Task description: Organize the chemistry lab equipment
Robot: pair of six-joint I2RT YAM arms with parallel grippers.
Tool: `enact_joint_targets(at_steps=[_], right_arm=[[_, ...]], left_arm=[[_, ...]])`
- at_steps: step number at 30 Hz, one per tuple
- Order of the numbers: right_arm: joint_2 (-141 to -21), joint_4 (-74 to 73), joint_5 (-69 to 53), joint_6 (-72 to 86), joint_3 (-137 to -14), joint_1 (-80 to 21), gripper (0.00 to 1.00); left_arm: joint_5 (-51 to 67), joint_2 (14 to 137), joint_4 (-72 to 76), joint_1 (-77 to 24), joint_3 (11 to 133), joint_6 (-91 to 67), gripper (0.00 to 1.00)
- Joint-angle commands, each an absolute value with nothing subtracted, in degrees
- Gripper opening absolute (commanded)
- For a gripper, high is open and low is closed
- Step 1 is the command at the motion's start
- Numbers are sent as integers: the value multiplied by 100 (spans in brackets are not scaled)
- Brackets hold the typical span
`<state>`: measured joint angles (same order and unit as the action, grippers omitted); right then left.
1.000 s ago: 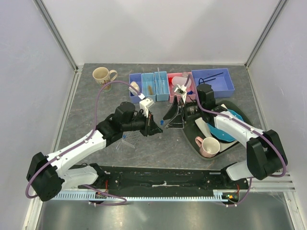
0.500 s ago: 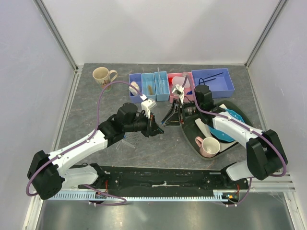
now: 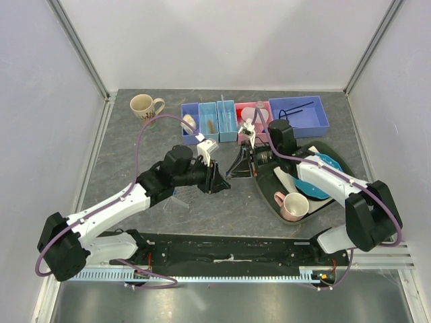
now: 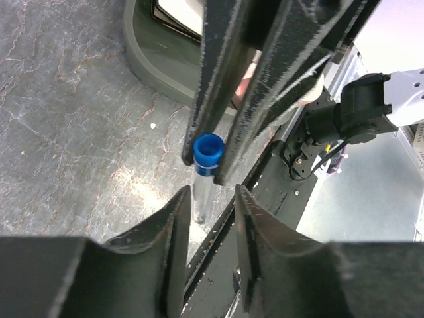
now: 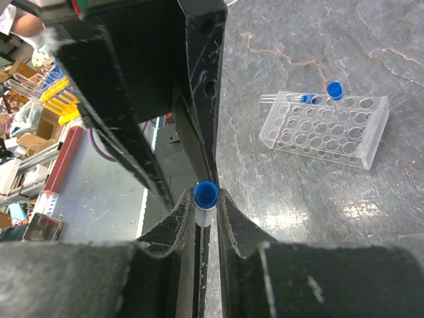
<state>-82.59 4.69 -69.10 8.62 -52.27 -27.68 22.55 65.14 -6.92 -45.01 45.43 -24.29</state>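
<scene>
I have both arms meeting over the middle of the tabletop (image 3: 135,148), and the tube (image 4: 209,151) hangs in the air between them, its blue cap toward my right wrist camera. My right pincer (image 5: 206,199) is closed down on it: both fingers press the tube just under the cap, and from the left wrist I see those same fingers pinching at the cap. My left pincer (image 4: 212,192) stands a little way open around the clear body lower down, with a visible gap on one side, so I read no grip there. From overhead the two pincers sit tip to tip, the left one pointing right and the right one pointing left, between the rack (image 3: 176,199) and the tray (image 3: 269,195). The rack lies on the tabletop beside my left forearm, with two capped tubes (image 5: 334,89) at one end. The bins (image 3: 215,121) line the far side, the beige mug (image 3: 143,105) stands to their left, and the pink mug (image 3: 293,205) sits in the tray next to the plate (image 3: 322,176).
</scene>
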Motion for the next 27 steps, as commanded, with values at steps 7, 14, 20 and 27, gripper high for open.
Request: enact_joint_targets(at_steps=[7,14,20,27], right_arm=[[-8560,-227,-6513,54,-6037,-2804,7],[-8789,-853,-5424,-1212,-6697,-2988,8],[-8877,-229,-4344,-1564,-6732,-3770,9],[-9474,-62,-3596,-1793,-7084,-4534,8]], left_arm=[[1426,5222,-2089,-4465,4798,-2181,65],[-729,4289,-4270,-3526,5887,-1521,100],[-1299,4429,-4377,-2006,5784,-1406,100],[-1687,4360,-4333,-1890,5265,-1898,100]])
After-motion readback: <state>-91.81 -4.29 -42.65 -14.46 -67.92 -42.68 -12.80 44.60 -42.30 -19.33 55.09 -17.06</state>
